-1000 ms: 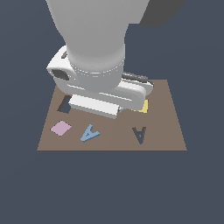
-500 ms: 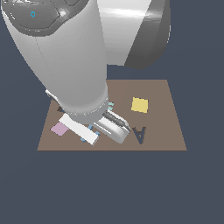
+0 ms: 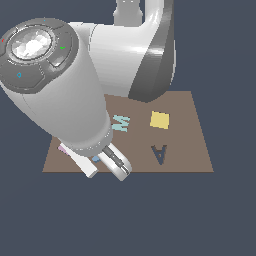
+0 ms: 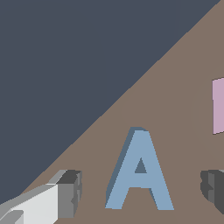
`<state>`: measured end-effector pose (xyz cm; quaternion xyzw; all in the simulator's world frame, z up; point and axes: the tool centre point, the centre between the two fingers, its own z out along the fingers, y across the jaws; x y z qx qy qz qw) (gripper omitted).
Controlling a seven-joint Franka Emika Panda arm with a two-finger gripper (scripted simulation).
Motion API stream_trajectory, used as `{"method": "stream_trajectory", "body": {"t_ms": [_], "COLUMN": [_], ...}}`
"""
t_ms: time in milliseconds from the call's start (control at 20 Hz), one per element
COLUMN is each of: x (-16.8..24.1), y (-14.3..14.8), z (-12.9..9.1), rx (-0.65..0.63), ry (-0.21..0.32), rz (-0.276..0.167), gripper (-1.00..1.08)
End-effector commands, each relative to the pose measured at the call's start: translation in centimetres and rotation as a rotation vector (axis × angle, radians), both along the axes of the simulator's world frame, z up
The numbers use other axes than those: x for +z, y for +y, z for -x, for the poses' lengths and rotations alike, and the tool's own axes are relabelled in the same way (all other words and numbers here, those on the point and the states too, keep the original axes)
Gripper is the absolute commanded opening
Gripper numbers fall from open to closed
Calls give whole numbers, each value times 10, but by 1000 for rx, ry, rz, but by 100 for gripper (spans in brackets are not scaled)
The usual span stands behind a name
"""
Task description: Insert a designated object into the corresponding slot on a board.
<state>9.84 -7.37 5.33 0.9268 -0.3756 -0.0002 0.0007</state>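
My fingers [image 4: 142, 192] stand spread wide, one on each side of the small flat light blue letter-A block [image 4: 140, 173] lying on the flat brown square board [image 4: 183, 87], untouched, evidently straddling it for a pinch.

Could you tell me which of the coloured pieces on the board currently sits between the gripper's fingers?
The light blue A. It lies flat between the open gripper fingers, whereas the pink tile lies off to one side and the teal M and yellow square sit elsewhere.

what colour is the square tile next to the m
Yellow square tile, clearest in the exterior view.
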Motion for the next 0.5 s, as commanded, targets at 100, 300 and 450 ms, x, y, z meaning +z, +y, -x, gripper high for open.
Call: {"method": "stream_trajectory", "body": {"t_ms": [100,300,450], "x": [-3,-5,-13], "y": [-3,-3,-4], "z": [-3,-2,-2], "rx": [-27,-23,-26], "ry": [-1,0,-1], "rz": [-1,-1,-1], "gripper": [100,100,100]}}
